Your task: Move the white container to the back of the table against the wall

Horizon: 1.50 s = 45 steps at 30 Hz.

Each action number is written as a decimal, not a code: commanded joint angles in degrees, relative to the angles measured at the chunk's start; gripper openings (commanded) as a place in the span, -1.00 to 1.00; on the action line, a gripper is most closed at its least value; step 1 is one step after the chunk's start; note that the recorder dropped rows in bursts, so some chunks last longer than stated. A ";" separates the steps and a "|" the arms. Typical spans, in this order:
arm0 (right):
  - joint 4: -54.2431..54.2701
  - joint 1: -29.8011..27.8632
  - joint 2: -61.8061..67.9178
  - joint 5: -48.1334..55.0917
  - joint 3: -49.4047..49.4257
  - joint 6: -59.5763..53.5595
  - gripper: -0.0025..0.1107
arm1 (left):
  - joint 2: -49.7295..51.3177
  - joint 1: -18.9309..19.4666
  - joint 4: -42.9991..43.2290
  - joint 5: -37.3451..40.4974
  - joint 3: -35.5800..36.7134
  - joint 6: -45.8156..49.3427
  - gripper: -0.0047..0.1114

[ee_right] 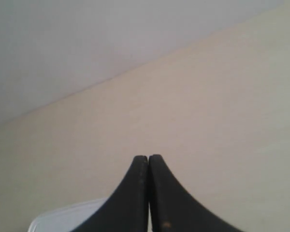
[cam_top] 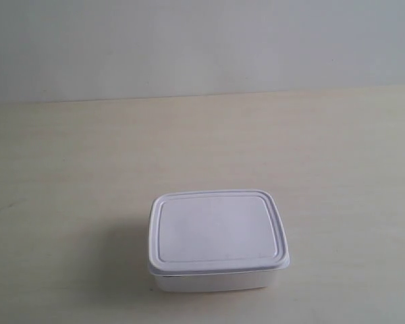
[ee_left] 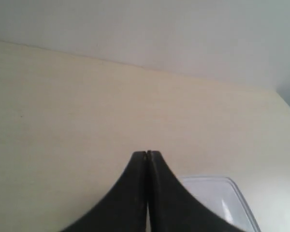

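The wall [cam_top: 202,40] is plain, pale grey-white and unmarked. It meets the table [cam_top: 67,169] along a straight line across the exterior view. The table is pale cream with faint wood grain. Lighting is soft and even.

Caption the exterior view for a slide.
Lidded white container sits on the pale table, well short of the wall behind it.
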 commanded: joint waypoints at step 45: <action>4.34 32.76 29.44 6.75 5.58 0.06 -0.96 | 38.41 -16.68 -64.93 3.04 -0.34 58.08 -0.92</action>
